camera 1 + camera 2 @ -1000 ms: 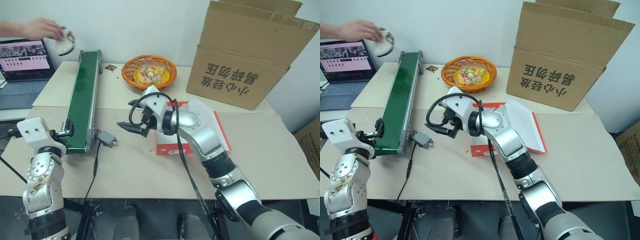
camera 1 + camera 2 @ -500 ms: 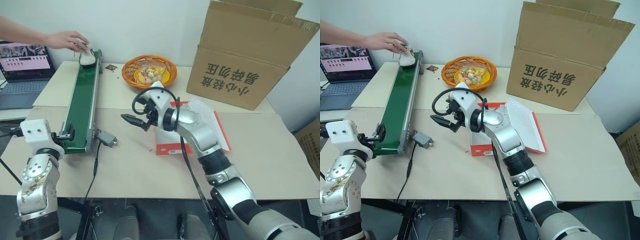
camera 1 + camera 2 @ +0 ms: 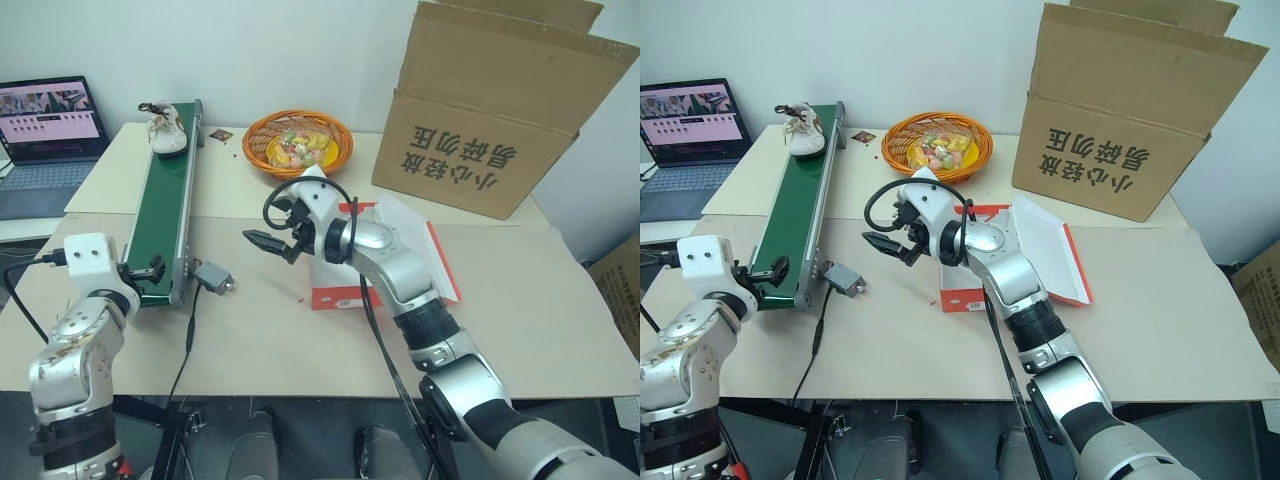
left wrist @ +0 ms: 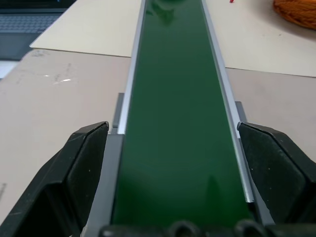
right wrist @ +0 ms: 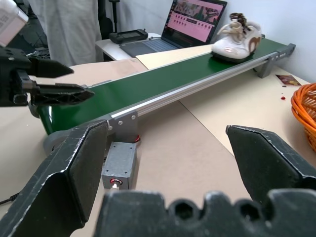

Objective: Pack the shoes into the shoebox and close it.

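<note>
One small white shoe (image 3: 165, 128) with dark laces stands on the far end of the green conveyor belt (image 3: 165, 210); the right wrist view also has the shoe (image 5: 237, 33). The red shoebox (image 3: 340, 298) lies open on the table, its white lid flap (image 3: 415, 240) folded out to the right, partly hidden behind my right arm. My right gripper (image 3: 265, 243) hangs open and empty above the table, left of the shoebox, pointing toward the belt. My left gripper (image 3: 150, 270) is open at the belt's near end, and its fingers (image 4: 84, 163) straddle the belt's width.
An orange basket (image 3: 298, 140) of sweets sits behind the shoebox. A large brown carton (image 3: 490, 110) stands at the back right. A laptop (image 3: 50, 120) is at the far left. A small grey switch box (image 3: 212, 277) with a cable lies beside the belt's near end.
A person's hand set the shoe on the belt's far end and withdrew. My left gripper tipped downward toward the belt's near end. My right gripper shifted slightly away from me.
</note>
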`<control>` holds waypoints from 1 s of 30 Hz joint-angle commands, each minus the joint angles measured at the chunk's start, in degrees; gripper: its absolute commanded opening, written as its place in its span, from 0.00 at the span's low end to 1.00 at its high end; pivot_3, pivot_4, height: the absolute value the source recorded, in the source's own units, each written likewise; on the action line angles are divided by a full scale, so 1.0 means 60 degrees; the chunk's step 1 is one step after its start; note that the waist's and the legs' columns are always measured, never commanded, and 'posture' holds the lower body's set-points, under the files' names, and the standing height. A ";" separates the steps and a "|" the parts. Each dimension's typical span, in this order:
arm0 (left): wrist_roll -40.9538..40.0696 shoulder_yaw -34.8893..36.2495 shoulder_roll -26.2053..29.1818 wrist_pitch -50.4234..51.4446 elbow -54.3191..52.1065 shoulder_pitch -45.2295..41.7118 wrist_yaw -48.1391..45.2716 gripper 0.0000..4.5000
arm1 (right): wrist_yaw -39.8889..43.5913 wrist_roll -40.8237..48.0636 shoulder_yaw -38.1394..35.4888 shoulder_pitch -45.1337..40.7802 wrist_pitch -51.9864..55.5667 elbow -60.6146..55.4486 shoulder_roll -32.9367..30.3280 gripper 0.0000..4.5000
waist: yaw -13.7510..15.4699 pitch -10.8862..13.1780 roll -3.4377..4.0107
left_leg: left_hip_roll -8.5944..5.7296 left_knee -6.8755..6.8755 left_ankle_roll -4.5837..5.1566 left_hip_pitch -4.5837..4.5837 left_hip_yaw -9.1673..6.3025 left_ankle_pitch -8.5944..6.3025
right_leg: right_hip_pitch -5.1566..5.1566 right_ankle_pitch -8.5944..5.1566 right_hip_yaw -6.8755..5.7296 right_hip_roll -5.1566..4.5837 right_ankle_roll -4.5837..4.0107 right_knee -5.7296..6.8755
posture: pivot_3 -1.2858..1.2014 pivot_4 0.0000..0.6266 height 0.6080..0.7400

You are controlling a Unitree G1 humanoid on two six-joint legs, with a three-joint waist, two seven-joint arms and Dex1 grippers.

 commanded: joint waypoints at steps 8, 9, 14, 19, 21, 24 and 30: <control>-0.0191 0.0022 0.0231 0.1458 -0.0969 -0.0399 -0.0022 1.00 | -0.0116 -0.0086 -0.0099 -0.0053 -0.0001 -0.0470 0.0032 1.00 | 0.0013 0.0001 0.0000 | 0.0000 -0.0001 -0.0001 -0.0002 0.0000 0.0000 | -0.0005 -0.0006 0.0000 -0.0001 -0.0007 0.0006 | 0.52 0.24 0.91; -0.0160 0.0032 0.0226 0.1473 -0.0982 -0.0458 -0.0024 1.00 | -0.0123 -0.0092 -0.0094 -0.0046 -0.0009 -0.0459 0.0039 1.00 | 0.0018 0.0001 0.0000 | 0.0000 -0.0001 0.0000 -0.0002 0.0000 0.0000 | -0.0004 -0.0006 0.0000 -0.0002 -0.0007 0.0006 | 0.52 0.24 0.91; 0.0022 0.0123 0.0176 0.1418 -0.0922 -0.0779 0.0093 1.00 | -0.0230 -0.0404 0.0045 0.0117 -0.0245 -0.0578 -0.0034 1.00 | 0.0006 0.0001 -0.0001 | 0.0000 -0.0002 -0.0001 -0.0001 0.0000 0.0000 | -0.0007 -0.0006 0.0000 -0.0001 -0.0006 0.0005 | 0.52 0.24 0.91; 0.0052 0.0284 0.0320 0.1560 -0.0935 -0.1097 0.0186 1.00 | -0.0198 -0.0483 0.0046 0.0369 -0.0123 -0.0752 -0.0137 1.00 | 0.0010 0.0002 -0.0002 | -0.0001 0.0000 -0.0002 -0.0002 0.0000 0.0001 | -0.0004 -0.0003 0.0001 0.0000 0.0006 0.0005 | 0.52 0.24 0.91; 0.0041 0.0498 0.0338 0.1659 -0.0844 -0.1299 0.0311 1.00 | -0.0254 -0.0527 0.0030 0.0400 -0.0145 -0.0757 -0.0141 1.00 | 0.0009 0.0002 -0.0002 | -0.0001 0.0000 -0.0002 -0.0001 0.0000 0.0002 | -0.0004 -0.0003 0.0001 0.0000 0.0006 0.0009 | 0.52 0.24 0.91; 0.0288 0.0354 0.0748 0.1658 -0.0698 -0.1542 0.0314 1.00 | -0.0297 -0.0540 -0.0001 0.0469 -0.0128 -0.0847 -0.0131 1.00 | 0.0006 0.0003 -0.0003 | 0.0000 0.0000 -0.0003 0.0001 -0.0001 0.0002 | -0.0004 -0.0004 0.0001 0.0000 0.0004 0.0013 | 0.52 0.24 0.91; 0.0254 0.0241 0.1013 0.1871 -0.0350 -0.1875 0.0134 1.00 | -0.0379 -0.0528 -0.0042 0.0568 -0.0020 -0.1013 -0.0090 1.00 | 0.0020 0.0003 -0.0003 | -0.0002 0.0000 -0.0003 0.0000 -0.0001 0.0002 | -0.0001 -0.0004 0.0001 -0.0001 0.0008 0.0009 | 0.52 0.24 0.91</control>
